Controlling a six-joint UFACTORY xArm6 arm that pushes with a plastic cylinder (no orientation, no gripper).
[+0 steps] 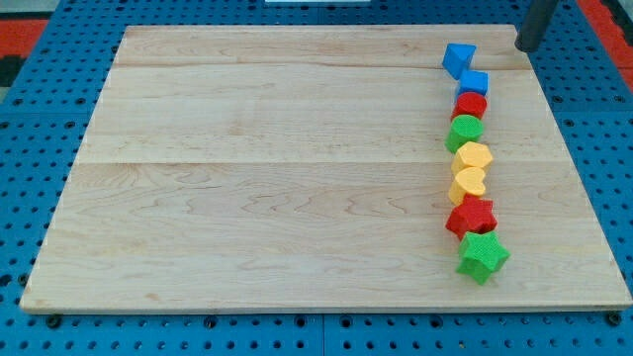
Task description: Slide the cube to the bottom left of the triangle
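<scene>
Right now the blue cube [475, 82] sits near the board's top right corner, second from the top in a single column of blocks that runs down the right side of the wooden board [277, 168]. Just above it and a little toward the view's left lies the blue triangle [458, 58], touching or very nearly touching the cube's upper left corner. So the cube lies at the triangle's lower right, and the task wants it at the lower left: it has to travel leftward, under the triangle.

My tip [527, 46] rests at the board's top edge, close to the top right corner, to the right of both blue blocks and a little above the cube. I carry no claw, only a bare rod, so nothing is held or clenched; the tip touches no block. The cube lies down and to the left of my tip, with open wood between us. I judge that I must come down to the cube's right face and push toward the view's left, without nudging the triangle.

Directly below the cube, touching it, is a red block [471, 104], seemingly rounded, then a green block [464, 131], a yellow hexagon, a yellow heart, a red star [471, 217] and a green star [483, 256] near the bottom edge. No containers are on the board. Around the board shows the blue perforated table [40, 119].
</scene>
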